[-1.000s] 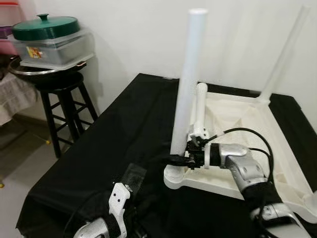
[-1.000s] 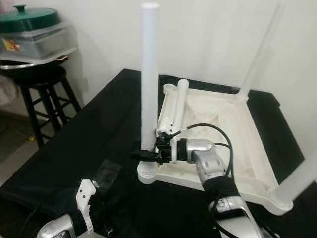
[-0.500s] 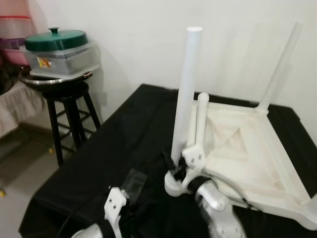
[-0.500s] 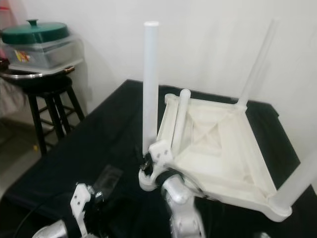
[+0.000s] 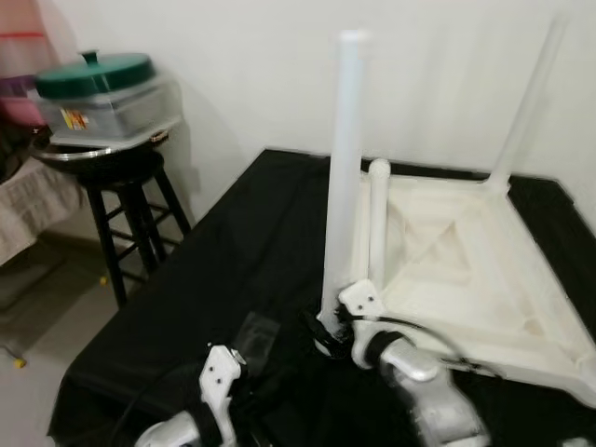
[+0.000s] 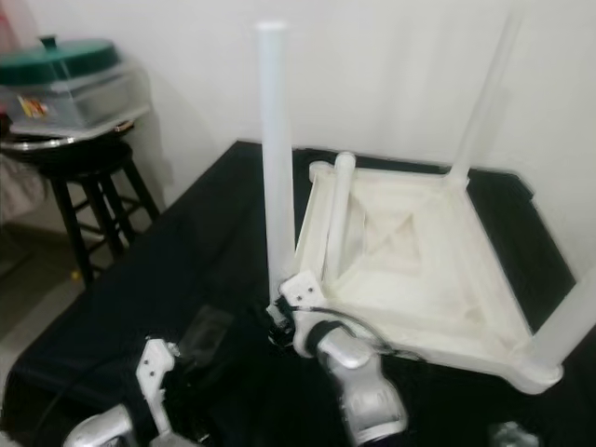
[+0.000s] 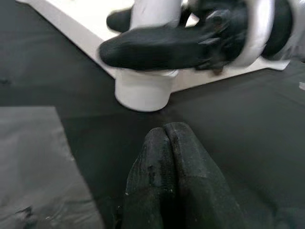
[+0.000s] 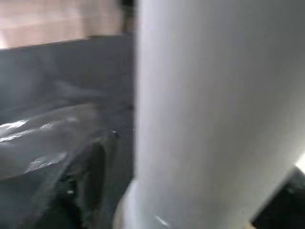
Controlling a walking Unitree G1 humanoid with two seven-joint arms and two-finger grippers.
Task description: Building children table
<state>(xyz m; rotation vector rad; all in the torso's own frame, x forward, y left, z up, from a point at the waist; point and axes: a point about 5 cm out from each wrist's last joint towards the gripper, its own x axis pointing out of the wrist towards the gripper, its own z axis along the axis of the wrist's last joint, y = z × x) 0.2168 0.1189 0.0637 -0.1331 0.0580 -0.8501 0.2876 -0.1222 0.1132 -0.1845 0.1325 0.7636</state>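
Observation:
A white children's table [image 5: 466, 270] lies upside down on a black cloth [image 5: 233, 242]. One white leg [image 5: 341, 177] stands upright in its near left corner socket [image 7: 143, 90]. My right gripper [image 5: 326, 326] is shut on this leg just above the socket, one black finger [image 7: 157, 47] crossing in front of it. Close up, the leg [image 8: 214, 119] is seen in the right wrist view. A loose leg [image 5: 377, 223] lies on the table's underside. Other legs [image 6: 480, 102] stand at the far and near right corners. My left gripper [image 7: 164, 131] hovers shut and holding nothing, near the socket.
A clear plastic bag [image 5: 253, 333] lies on the cloth to the left of the socket. A black stool [image 5: 130, 205] at the left carries a metal bowl and a plastic box with a green lid [image 5: 93, 74]. A white wall stands behind.
My right wrist has turned around the leg's base, its forearm swinging from the right side toward the near edge, still shut on the leg. The head view has shifted slightly.

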